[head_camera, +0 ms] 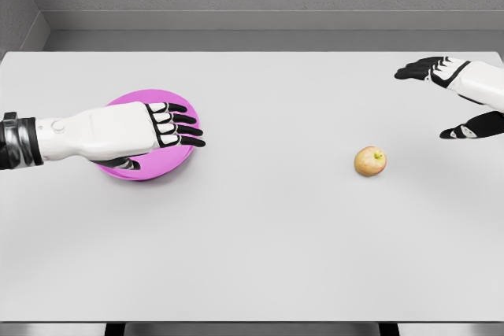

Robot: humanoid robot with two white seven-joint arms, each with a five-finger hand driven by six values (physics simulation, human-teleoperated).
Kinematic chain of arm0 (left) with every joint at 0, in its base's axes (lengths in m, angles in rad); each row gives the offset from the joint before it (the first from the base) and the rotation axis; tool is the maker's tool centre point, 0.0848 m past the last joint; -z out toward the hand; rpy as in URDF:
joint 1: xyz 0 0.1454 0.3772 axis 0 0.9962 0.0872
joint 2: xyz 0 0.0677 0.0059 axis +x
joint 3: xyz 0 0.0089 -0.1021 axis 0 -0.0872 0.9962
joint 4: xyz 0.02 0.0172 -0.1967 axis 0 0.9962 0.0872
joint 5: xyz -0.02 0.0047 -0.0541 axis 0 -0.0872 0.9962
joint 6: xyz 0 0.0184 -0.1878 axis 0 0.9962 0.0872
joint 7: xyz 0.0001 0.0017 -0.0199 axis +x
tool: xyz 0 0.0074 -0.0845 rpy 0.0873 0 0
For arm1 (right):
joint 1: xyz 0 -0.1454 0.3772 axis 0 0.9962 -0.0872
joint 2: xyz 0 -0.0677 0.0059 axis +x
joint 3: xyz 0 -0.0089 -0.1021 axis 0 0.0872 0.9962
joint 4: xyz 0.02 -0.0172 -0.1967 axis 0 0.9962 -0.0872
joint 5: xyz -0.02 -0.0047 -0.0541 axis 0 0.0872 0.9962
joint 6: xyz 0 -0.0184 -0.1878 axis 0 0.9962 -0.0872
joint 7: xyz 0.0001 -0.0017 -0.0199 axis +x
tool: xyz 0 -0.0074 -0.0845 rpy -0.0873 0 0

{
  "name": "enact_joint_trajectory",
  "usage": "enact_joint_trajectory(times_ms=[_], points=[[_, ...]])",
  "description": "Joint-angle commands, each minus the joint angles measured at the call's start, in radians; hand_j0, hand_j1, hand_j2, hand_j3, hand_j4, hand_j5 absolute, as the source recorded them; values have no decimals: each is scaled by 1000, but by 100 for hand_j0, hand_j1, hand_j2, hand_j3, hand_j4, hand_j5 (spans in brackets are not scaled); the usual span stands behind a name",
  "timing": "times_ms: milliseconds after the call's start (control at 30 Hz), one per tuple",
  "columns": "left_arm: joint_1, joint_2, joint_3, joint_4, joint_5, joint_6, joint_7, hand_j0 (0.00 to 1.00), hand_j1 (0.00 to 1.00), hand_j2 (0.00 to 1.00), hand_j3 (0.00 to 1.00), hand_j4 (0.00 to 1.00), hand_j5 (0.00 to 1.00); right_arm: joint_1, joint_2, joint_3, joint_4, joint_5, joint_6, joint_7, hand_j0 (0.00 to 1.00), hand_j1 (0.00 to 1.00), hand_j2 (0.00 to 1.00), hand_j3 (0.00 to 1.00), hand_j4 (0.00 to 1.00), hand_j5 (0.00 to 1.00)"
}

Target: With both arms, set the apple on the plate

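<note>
We see the apple (pixel 369 161) sitting upright on the bare table (pixel 268 241), right of the middle and well apart from the plate (pixel 169 164), so nothing has carried it yet. Our right hand (pixel 457 100) comes in from the right edge and hangs above and to the right of the fruit, thumb and fingers spread wide like an open bracket, touching nothing; we judge that it is shaped for closing around the apple from that side. Far to the left lies the pink plate, flat on the table, with our left hand (pixel 157 127) stretched over it, fingers straight and relaxed, palm down, holding nothing. Whether that palm rests on the plate we cannot tell. It seems placed there to steady the plate or receive the fruit.
</note>
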Motion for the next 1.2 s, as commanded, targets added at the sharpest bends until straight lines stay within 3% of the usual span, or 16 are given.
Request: enact_joint_trajectory(times_ms=[0,167,400,567,767,900,1167], points=[[0,1,1,1,8,1,-1,100,100,100,100,100,100,-2,-3,5,0,-7,3,0,100,100,100,100,100,100],[0,1,1,1,8,1,1,100,100,100,100,100,100,-5,-5,13,0,-8,3,0,100,100,100,100,100,100],[-2,1,1,1,8,1,-1,100,100,100,100,100,100,3,9,143,6,7,3,0,100,100,100,100,100,100],[-2,2,1,1,8,1,-1,100,100,100,100,100,100,-2,32,171,12,24,3,0,100,100,100,100,100,100],[-2,2,-1,1,9,1,-1,100,100,100,100,100,100,-14,54,211,41,25,3,0,100,100,100,100,100,100],[-2,2,-1,1,8,1,-1,100,100,100,100,100,100,-72,84,287,104,27,3,0,100,100,100,100,100,100],[-2,1,-1,3,9,1,-1,100,100,100,100,100,100,-77,121,291,147,76,3,0,100,100,100,100,100,100]])
